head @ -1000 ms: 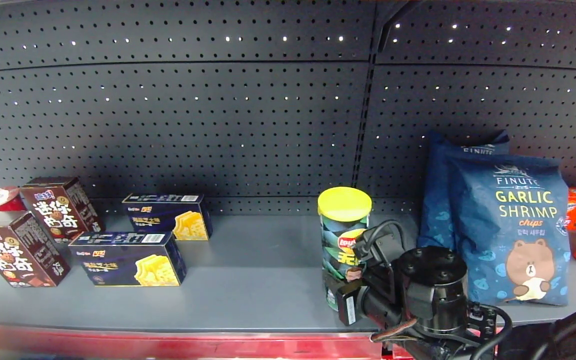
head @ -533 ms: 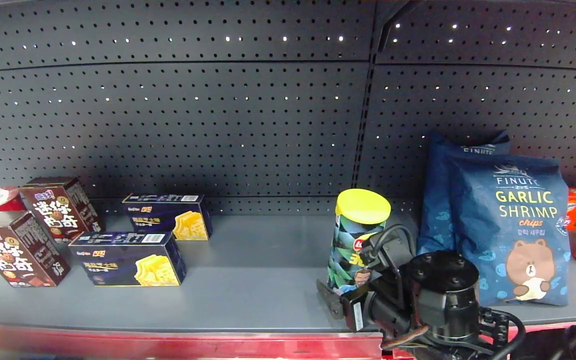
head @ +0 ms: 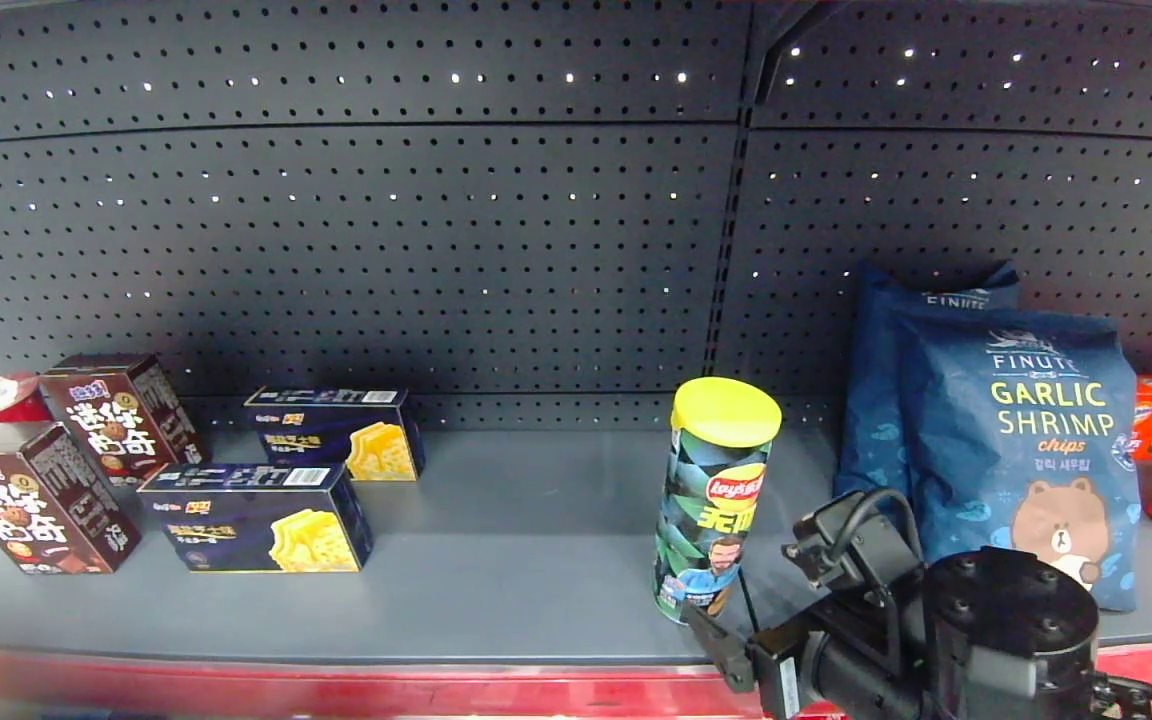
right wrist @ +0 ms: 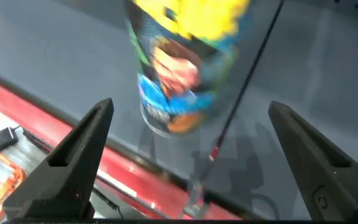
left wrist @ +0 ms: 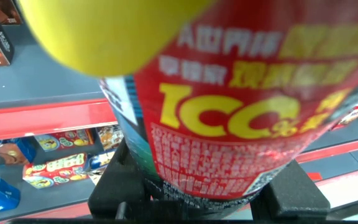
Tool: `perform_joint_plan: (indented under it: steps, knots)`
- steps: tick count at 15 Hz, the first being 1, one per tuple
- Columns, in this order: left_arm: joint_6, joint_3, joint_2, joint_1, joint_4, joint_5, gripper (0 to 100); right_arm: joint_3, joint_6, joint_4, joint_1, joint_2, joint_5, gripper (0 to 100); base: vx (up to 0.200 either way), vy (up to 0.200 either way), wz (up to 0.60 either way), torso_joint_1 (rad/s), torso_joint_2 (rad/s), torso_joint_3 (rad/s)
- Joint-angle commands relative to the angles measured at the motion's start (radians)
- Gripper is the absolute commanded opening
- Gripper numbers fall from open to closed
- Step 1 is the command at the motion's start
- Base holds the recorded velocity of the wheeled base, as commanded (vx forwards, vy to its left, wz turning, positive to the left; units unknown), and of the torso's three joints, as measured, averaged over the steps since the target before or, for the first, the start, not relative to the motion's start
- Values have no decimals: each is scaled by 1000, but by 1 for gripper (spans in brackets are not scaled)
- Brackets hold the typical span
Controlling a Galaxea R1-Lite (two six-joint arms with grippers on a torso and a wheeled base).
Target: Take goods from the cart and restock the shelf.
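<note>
Green can (head: pixel 714 510) stands upright on the shelf (head: pixel 496 580) near five o'clock, label outward, with the blue bag (head: pixel 1021 450) at its three o'clock. The right gripper (right wrist: pixel 191 112) sits at the can's five o'clock, fingers spread and clear of it, probably to avoid tipping it. The left gripper (left wrist: pixel 207 193) pinches a red can (left wrist: pixel 229 106), likely next to stock

Lettering marks the blue bag (head: pixel 1021 450) and can (head: pixel 711 500).

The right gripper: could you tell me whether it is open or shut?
Open: the right gripper has its fingers spread wide; the chip can stands free on the shelf beyond them.
</note>
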Motion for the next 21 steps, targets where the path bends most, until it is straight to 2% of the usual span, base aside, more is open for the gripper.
perform_joint_plan:
  steps: [1, 2, 4, 7, 10, 15, 21]
  knots:
    - [0, 1, -9, -1, 0, 9, 0, 68, 0, -1, -5, -66, 0, 100, 0, 0, 0, 0, 0, 0]
    - [0, 4, -14, -1, 0, 12, 0, 91, -1, 1, -11, -78, 0, 100, 0, 0, 0, 0, 0, 0]
    - [0, 15, -34, -1, 1, 12, 0, 111, -1, 8, -83, -98, 0, 100, 0, 0, 0, 0, 0, 0]
    - [0, 15, -35, -2, 0, 12, 0, 82, -66, 13, -232, -75, 1, 100, 0, 0, 0, 0, 0, 0]
    - [-2, 15, -37, -2, 1, 12, 0, 13, -73, 13, -304, -21, 0, 100, 0, 0, 0, 0, 0, 0]
    - [-2, 15, -37, -2, 1, 12, 0, -88, -72, 2, -297, 65, 6, 100, 0, 0, 0, 0, 0, 0]
    - [-2, 13, -37, -2, 1, 10, 0, -90, -64, -10, -232, 94, 20, 100, 0, 0, 0, 0, 0, 0]
